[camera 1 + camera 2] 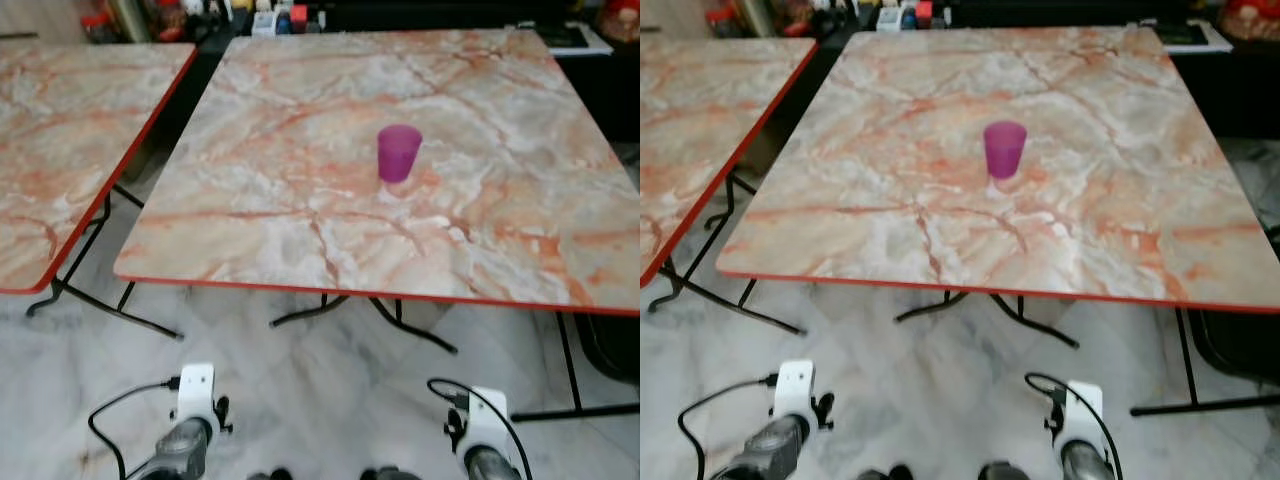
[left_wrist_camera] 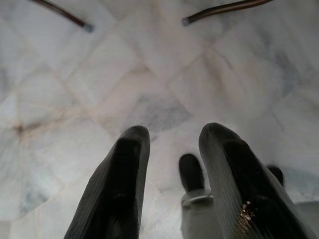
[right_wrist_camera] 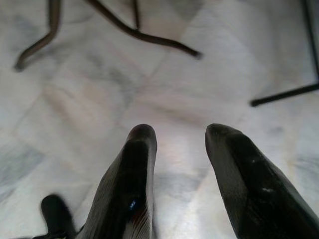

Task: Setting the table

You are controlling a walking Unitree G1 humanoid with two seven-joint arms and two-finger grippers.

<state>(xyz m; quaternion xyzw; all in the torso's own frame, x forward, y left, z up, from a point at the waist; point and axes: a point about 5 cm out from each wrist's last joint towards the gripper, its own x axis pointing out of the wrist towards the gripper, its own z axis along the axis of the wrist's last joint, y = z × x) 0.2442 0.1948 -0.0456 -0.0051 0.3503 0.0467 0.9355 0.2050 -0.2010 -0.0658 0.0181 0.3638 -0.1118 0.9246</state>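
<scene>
A translucent purple cup (image 1: 399, 152) stands upright near the middle of the marble-patterned table (image 1: 300, 230) with a red edge. Both arms hang low in front of the table, over the floor. My left gripper (image 2: 172, 137) points down at the tiled floor, its two black fingers (image 2: 124, 174) apart with nothing between them. My right gripper (image 3: 179, 137) also points at the floor, open and empty. The left wrist (image 1: 190, 420) and the right wrist (image 1: 480, 430) show at the bottom of the head views.
A second marble table (image 1: 60, 130) stands to the left, with a dark gap between the two. Black metal table legs (image 1: 400, 325) cross under the near table. Bottles and jars (image 1: 270, 15) crowd the far edge. The floor (image 1: 320, 400) is pale marble tile.
</scene>
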